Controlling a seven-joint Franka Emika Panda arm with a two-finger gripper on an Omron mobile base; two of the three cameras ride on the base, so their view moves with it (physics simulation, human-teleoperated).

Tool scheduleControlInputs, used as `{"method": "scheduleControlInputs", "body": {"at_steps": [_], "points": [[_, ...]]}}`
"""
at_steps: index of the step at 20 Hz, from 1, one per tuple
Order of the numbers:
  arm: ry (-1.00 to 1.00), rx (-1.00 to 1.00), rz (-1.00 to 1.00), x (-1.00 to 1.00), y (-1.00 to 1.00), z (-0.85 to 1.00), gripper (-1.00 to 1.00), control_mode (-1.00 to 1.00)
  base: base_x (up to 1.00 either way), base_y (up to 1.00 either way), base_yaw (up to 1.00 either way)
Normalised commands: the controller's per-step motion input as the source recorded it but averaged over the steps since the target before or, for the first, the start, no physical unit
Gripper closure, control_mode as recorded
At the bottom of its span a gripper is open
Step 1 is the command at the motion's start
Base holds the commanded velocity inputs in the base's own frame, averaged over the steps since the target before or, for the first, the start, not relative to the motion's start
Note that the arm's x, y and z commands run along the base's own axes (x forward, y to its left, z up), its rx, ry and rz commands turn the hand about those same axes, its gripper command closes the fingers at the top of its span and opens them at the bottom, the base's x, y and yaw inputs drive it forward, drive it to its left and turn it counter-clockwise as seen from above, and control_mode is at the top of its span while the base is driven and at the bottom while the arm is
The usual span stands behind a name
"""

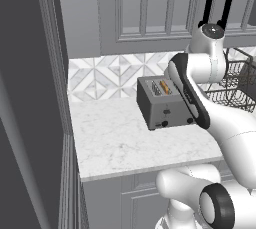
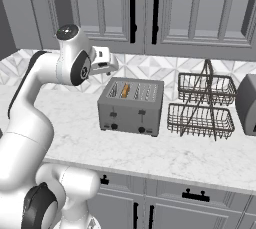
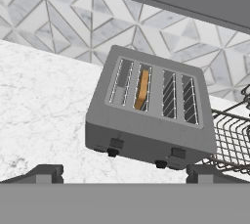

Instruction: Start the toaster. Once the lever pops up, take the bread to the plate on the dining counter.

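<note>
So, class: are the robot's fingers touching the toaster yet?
Apart. The hand view shows the open fingers at the bottom edge with bare worktop between them and the toaster; the right base view shows the gripper hanging above and left of it.

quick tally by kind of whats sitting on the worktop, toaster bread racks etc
toaster: 1
bread slice, in a toaster slot: 1
two-tier wire basket rack: 1
grey appliance at the right edge, cut off by the frame: 1
total: 4
</note>
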Motion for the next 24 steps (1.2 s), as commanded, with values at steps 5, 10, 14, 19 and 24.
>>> {"method": "scheduleControlInputs", "body": {"at_steps": [5,10,14,19,24], "points": [[0.00,0.00,0.00,0.00,0.00,0.00,-1.00,-1.00,0.00,0.00,0.00],[0.00,0.00,0.00,0.00,0.00,0.00,-1.00,-1.00,0.00,0.00,0.00],[0.00,0.00,0.00,0.00,0.00,0.00,-1.00,-1.00,0.00,0.00,0.00],[0.00,0.00,0.00,0.00,0.00,0.00,-1.00,-1.00,0.00,0.00,0.00],[0.00,0.00,0.00,0.00,0.00,0.00,-1.00,-1.00,0.00,0.00,0.00]]}}
